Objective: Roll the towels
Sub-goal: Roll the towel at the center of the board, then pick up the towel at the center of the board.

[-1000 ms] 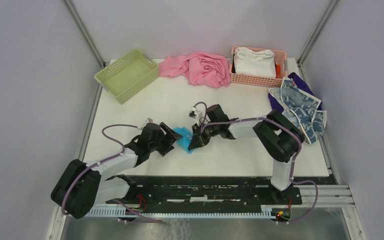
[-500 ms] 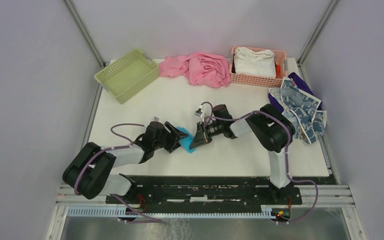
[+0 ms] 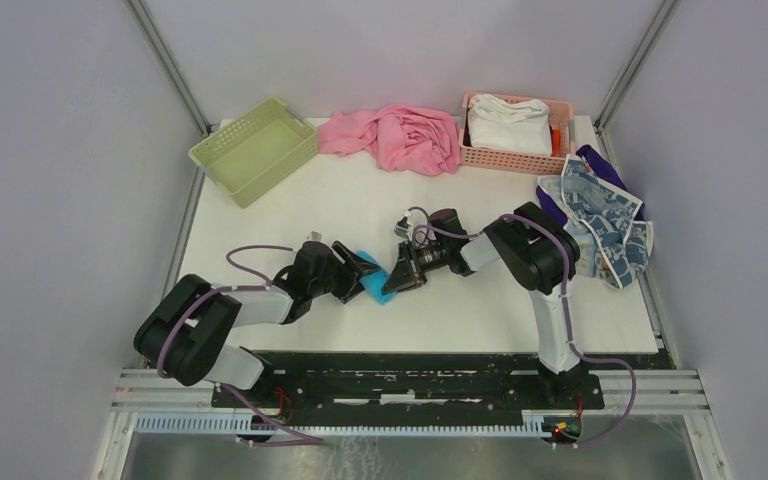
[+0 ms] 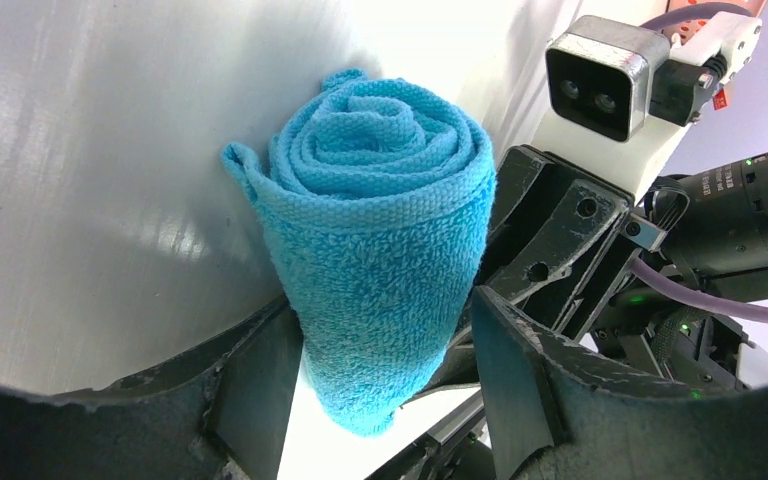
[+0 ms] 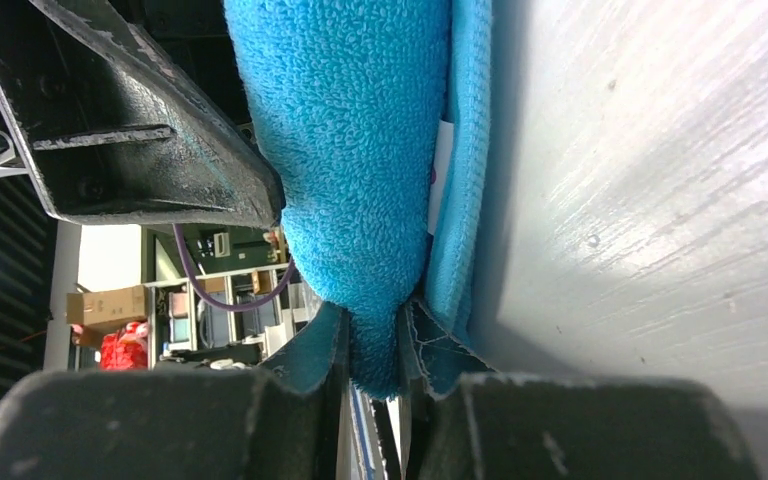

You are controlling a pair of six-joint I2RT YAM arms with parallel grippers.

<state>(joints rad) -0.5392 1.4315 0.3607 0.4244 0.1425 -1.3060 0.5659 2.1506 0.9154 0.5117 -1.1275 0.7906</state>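
A bright blue towel (image 3: 376,284), rolled into a tight cylinder, lies on the white table between my two grippers. In the left wrist view the roll (image 4: 380,240) shows its spiral end, and my left gripper (image 4: 385,385) has a finger on each side of it, closing on its flanks. From the opposite side my right gripper (image 5: 372,345) is shut on the towel (image 5: 360,150), pinching its narrow end between the pads. In the top view the left gripper (image 3: 360,272) and the right gripper (image 3: 400,276) nearly meet. A white towel with dark blue print (image 3: 600,215) lies crumpled at the right edge.
A green basket (image 3: 255,148) stands at the back left. A pink cloth (image 3: 400,135) is heaped at the back middle. A pink basket (image 3: 558,108) at the back right holds a white cloth (image 3: 507,122). A purple cloth (image 3: 600,160) lies under the printed towel.
My left gripper has moved right onto the blue roll and its jaws have narrowed around it. The right gripper has kept its pinch and shifted slightly right.
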